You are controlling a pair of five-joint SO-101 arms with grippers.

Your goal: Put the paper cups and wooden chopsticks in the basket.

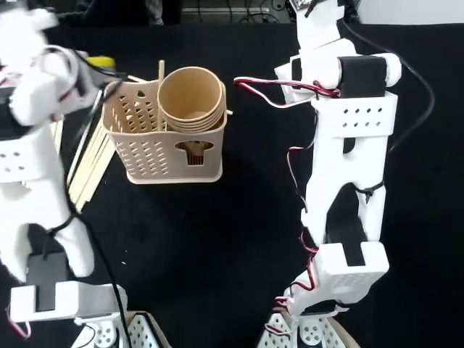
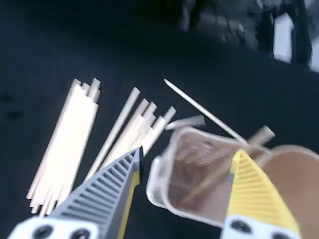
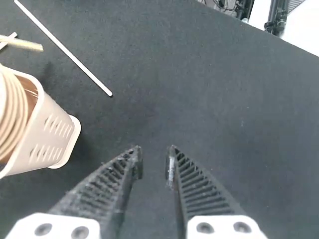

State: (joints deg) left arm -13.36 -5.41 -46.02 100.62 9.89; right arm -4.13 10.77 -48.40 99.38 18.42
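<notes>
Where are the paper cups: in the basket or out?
In: the stacked brown paper cups sit upright inside the beige perforated plastic basket.

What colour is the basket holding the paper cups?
The basket is beige with perforated walls; high view shows it best.

paper cups point(image 1: 191, 98) block basket's point(image 1: 156, 156) right compartment, left compartment open above, chopsticks point(image 1: 90, 163) line its left side

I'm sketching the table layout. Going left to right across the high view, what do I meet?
In order: left arm → loose chopsticks → basket → right arm.
</notes>
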